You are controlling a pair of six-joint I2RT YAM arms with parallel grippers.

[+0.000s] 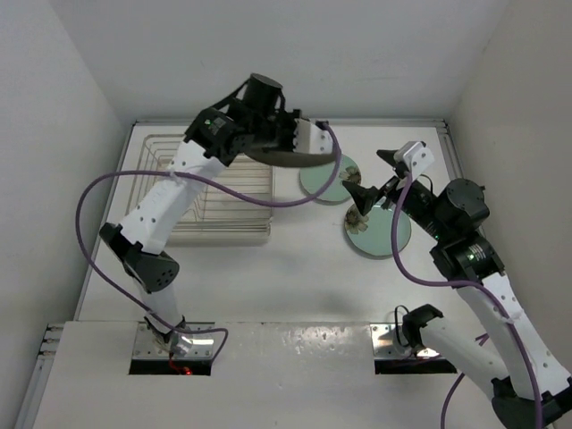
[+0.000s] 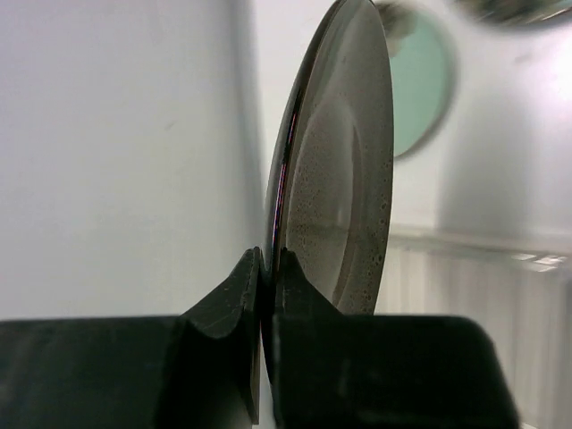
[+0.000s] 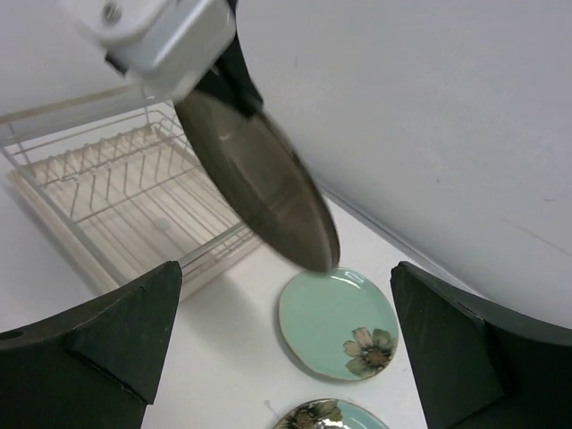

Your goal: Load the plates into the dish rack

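My left gripper (image 1: 308,134) is shut on the rim of the dark brown plate (image 1: 290,156) and holds it in the air, on edge, by the right end of the dish rack (image 1: 210,192). In the left wrist view the brown plate (image 2: 344,179) stands upright between my fingertips (image 2: 268,268). The right wrist view shows the brown plate (image 3: 259,183) hanging over a mint green plate (image 3: 338,323). Two mint green plates lie flat on the table: one further back (image 1: 329,179), one nearer (image 1: 378,230). My right gripper (image 1: 375,179) is open and empty above them.
The white table has a raised rim at the back (image 1: 375,122) and white walls on three sides. The rack (image 3: 125,192) holds only its upright prongs. A purple cable (image 1: 268,198) from the left arm hangs across the rack.
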